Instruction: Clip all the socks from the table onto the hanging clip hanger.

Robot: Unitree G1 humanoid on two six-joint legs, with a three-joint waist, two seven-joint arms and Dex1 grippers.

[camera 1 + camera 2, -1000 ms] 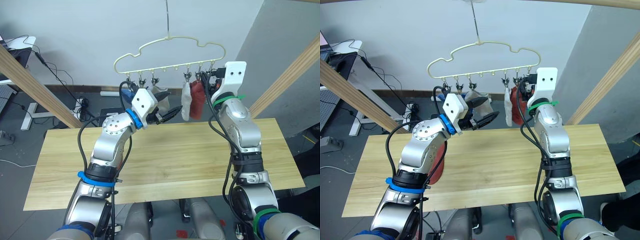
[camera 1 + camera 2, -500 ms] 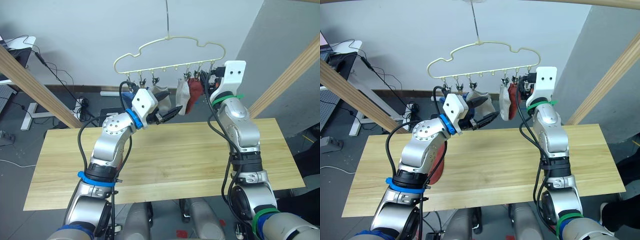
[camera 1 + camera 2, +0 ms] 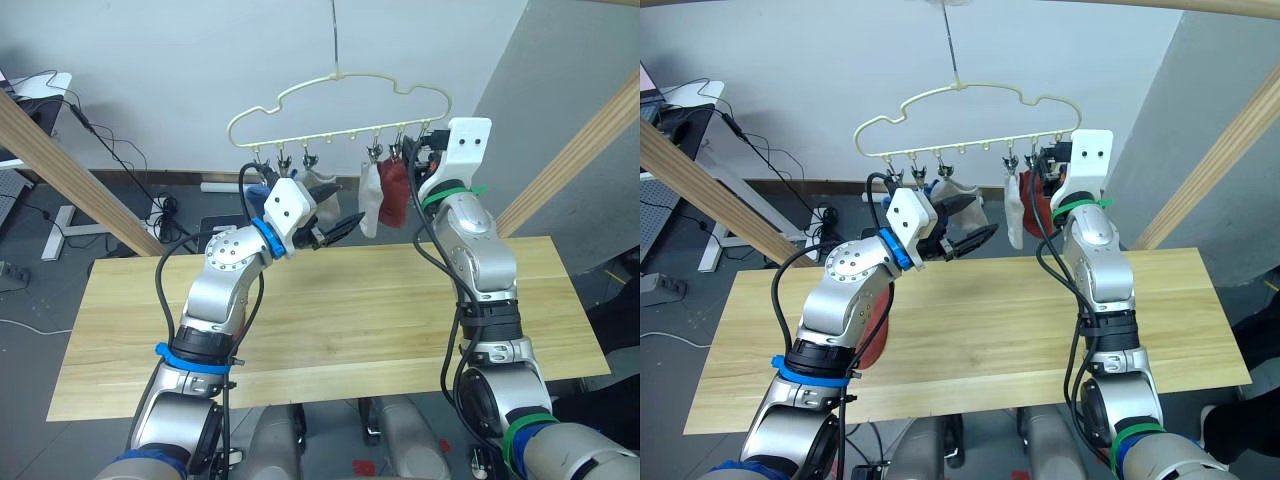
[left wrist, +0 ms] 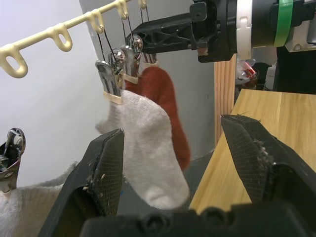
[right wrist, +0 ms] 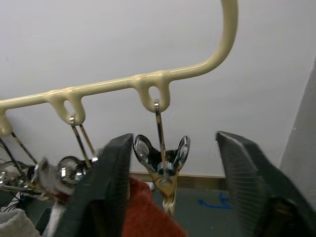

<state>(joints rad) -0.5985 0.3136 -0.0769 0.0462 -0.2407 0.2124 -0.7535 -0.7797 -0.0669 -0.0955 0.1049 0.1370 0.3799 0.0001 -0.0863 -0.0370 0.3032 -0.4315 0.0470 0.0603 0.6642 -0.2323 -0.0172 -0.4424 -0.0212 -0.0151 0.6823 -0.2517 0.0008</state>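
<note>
Table [image 3: 330, 320]: long axis runs left to right; a red sock on top beside the left arm.
Clip hanger [image 3: 340, 105]: hangs by its hook above the far table edge, bar level, running left to right, clips pointing down.
Socks, counted: two hang long axis down near the right end, a light grey sock [image 3: 371, 197] and a rust-red sock [image 3: 394, 190] side by side; a second grey sock [image 3: 322, 185] shows behind the left gripper.
Change: half a second ago the grey and red pair swung leftward; now they hang nearer vertical.
Left gripper [image 3: 338, 225]: fingers spread wide, empty, near the grey sock.
Right gripper [image 5: 175, 197]: fingers apart around the end clip [image 5: 162, 158], without touching it.
</note>
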